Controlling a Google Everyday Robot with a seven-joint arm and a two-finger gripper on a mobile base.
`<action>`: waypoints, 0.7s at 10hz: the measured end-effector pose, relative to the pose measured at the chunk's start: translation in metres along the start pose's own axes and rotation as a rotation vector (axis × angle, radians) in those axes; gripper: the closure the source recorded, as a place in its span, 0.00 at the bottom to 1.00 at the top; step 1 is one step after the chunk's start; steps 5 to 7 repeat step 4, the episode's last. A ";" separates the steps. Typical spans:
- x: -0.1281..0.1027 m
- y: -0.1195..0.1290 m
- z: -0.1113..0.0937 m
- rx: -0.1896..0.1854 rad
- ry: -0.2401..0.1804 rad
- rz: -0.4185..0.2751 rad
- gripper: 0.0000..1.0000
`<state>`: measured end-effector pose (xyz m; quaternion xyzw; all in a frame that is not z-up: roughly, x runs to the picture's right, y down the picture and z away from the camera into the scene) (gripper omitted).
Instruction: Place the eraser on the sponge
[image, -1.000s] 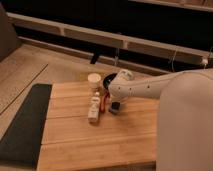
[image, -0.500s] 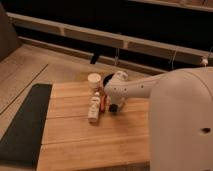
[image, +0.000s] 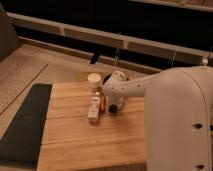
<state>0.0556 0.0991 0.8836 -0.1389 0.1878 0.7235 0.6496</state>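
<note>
The gripper (image: 114, 107) is seen low over the wooden table (image: 90, 145). It is at the end of the white arm (image: 131, 89), which is stretched in from the right. Whether the gripper is wide, narrow or closed on something cannot be told, because only a dark tip is shown there.

The eraser cannot be told apart from this dark tip, so its place is not certain. The sponge is not made out either, since the spot below the gripper is hidden.

Just left of the gripper a white bottle (image: 94, 107) is laid on its side, with its length running toward the far edge. A slim orange-red stick (image: 101, 103) is seen between the bottle and the gripper, close to both.

Behind the bottle, near the far edge of the table, a pale round cup (image: 93, 79) is set upright. What is held in it cannot be seen. Just right of the cup a dark bowl (image: 106, 78) is mostly covered by the arm, and its inside is not shown.

A dark mat (image: 25, 125) is laid along the left side of the table.
</note>
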 end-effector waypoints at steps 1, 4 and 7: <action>-0.001 0.000 0.000 0.004 0.001 -0.001 0.33; -0.001 0.001 0.000 -0.002 0.004 -0.002 0.33; -0.001 0.001 0.000 -0.002 0.004 -0.002 0.33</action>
